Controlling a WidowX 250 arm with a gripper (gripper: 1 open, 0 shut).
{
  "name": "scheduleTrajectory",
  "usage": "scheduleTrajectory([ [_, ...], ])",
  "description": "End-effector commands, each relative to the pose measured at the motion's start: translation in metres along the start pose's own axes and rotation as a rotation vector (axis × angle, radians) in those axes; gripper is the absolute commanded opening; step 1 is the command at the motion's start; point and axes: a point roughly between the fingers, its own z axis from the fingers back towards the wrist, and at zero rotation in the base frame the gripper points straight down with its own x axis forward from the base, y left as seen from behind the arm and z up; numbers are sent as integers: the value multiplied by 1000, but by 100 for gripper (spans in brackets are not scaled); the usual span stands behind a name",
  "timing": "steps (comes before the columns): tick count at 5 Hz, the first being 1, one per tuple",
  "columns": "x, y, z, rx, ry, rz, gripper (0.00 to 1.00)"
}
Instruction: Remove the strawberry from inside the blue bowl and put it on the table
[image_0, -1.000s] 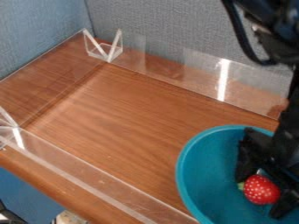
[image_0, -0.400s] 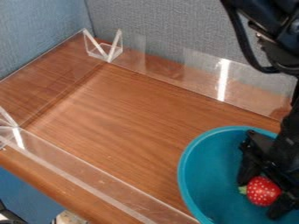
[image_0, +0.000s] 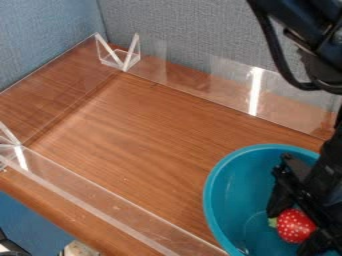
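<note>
Can see the strawberry (image_0: 293, 226) inside the blue bowl (image_0: 231, 208), low in the view, with red dotted skin toward the camera and a bit of green top at the left edge. Can make out the end effector (image_0: 306, 215) reaching down into the bowl from the upper right, with dark fingers close around the upper and right sides of the strawberry. Looks to be in contact there, or nearly so, with part of the red skin hidden behind the dark shapes. Cannot tell from this angle whether to call the end effector wide, narrow, or firmly closed on the strawberry. Can place the strawberry just beside the visible fingers, to the left of and below most of the dark mass, within the bowl's wall. Can see the brown wood-grain counter (image_0: 174, 130) to the left of the bowl and beyond, edged with low clear walls (image_0: 201, 83), and a grey panel (image_0: 187, 30) behind.
</note>
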Motion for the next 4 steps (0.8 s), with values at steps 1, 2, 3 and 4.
scheduleTrajectory([
  [1, 10, -5, 15, 17, -74, -15, 0],
  [2, 17, -10, 10, 29, -80, -27, 0],
  [3, 23, -13, 3, 41, -84, -37, 0],
  [4, 17, -1, 2, 52, -86, -75, 0],
])
